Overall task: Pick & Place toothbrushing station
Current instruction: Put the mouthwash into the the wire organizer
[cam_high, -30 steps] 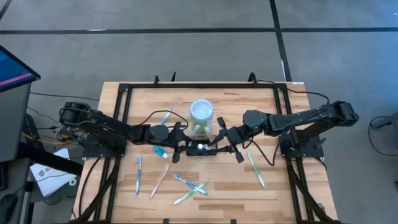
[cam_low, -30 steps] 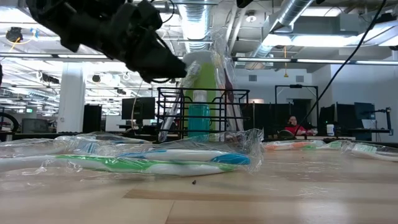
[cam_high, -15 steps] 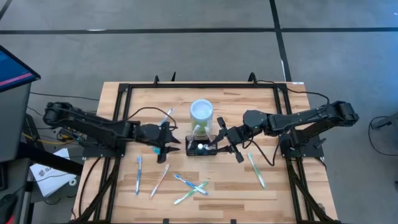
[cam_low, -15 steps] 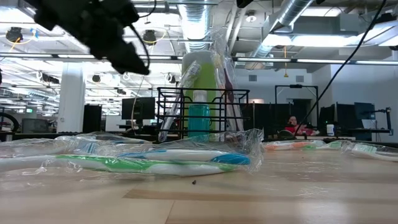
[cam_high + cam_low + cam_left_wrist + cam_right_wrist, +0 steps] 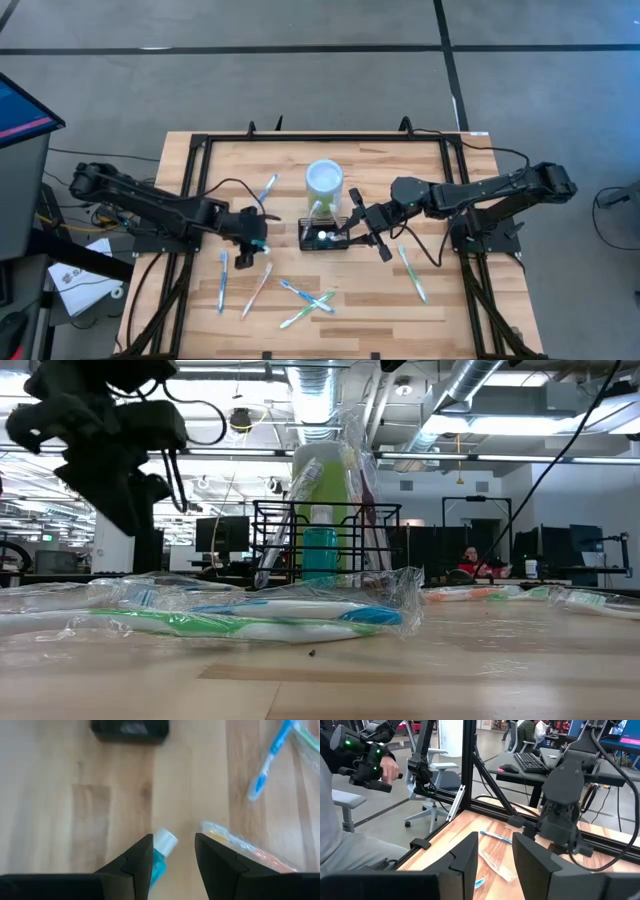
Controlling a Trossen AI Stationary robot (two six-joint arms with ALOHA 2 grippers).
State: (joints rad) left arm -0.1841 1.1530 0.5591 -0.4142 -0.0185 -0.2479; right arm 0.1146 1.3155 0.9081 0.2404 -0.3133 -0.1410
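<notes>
From overhead we see the toothbrushing station point(image 5: 323, 235), a black wire caddy, mid-table just near of the lime-green cup point(image 5: 324, 179). The right gripper point(image 5: 362, 222) hovers high above the caddy's right edge; it is not gripping the wire, and its wrist camera shows the fingers point(image 5: 465, 857) parted with a gap. The left gripper point(image 5: 252, 238) hangs left of the caddy, claws released, and its wrist view reveals a teal tube with a white cap point(image 5: 161, 847) between them. At table height, wrapped toothbrushes point(image 5: 240, 622) fill the foreground.
</notes>
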